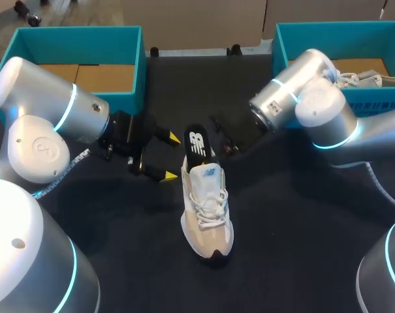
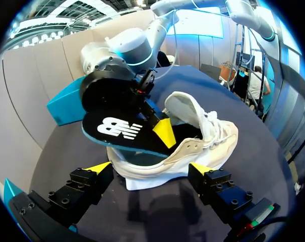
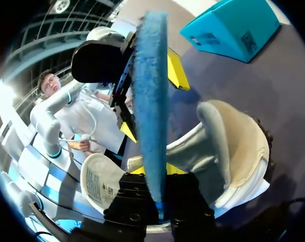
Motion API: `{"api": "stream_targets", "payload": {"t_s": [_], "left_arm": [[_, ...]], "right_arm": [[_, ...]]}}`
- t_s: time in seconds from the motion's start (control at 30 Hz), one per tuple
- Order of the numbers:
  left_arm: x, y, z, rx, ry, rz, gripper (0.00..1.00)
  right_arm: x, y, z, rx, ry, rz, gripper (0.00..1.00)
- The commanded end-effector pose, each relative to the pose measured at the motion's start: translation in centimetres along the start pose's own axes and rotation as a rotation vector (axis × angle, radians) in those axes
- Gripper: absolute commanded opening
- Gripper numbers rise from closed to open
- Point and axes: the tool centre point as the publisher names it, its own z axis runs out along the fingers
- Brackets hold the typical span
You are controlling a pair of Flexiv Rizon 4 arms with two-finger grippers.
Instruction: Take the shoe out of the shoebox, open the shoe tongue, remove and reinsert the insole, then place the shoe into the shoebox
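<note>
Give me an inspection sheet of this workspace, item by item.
Surface: black table.
Job's things: white shoe standing between the boxes; black insole sticking up out of its heel; left shoebox, no shoe visible; right shoebox holds another shoe.
Clutter: nothing seen.
Grippers: right gripper shut on the insole; left gripper open beside the heel.
Cables: light cable by the left arm.
Surroundings: nothing seen over the table.
</note>
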Motion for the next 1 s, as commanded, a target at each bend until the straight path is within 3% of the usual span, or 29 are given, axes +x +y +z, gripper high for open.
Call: {"api": "stream_targets", "payload": {"t_s": [0.03,0.43,0.5,0.77,0.87,0.97,1.0], "left_arm": [[0.1,-0.1,0.0,-0.004,-0.001,0.0,1.0],[0.1,-0.1,0.0,-0.004,-0.001,0.0,1.0],[0.1,-0.1,0.0,-0.004,-0.001,0.0,1.0],[0.1,-0.1,0.0,-0.004,-0.001,0.0,1.0],[0.1,-0.1,0.0,-0.004,-0.001,0.0,1.0],[0.1,-0.1,0.0,-0.004,-0.001,0.0,1.0],[0.1,-0.1,0.0,-0.004,-0.001,0.0,1.0]], "right_arm": [[0.4,0.5,-0.2,0.009,-0.013,-0.004,0.23],[1.2,1.2,-1.3,0.035,-0.055,-0.012,0.33],[1.2,1.2,-1.5,0.034,-0.062,-0.014,0.38],[0.8,2.0,-2.3,0.06,-0.079,-0.028,0.42],[0.6,2.1,-2.5,0.065,-0.077,-0.028,0.34],[0.2,2.2,-2.3,0.077,-0.066,-0.029,0.05],[0.1,2.2,-2.2,0.077,-0.061,-0.029,0.0]]}}
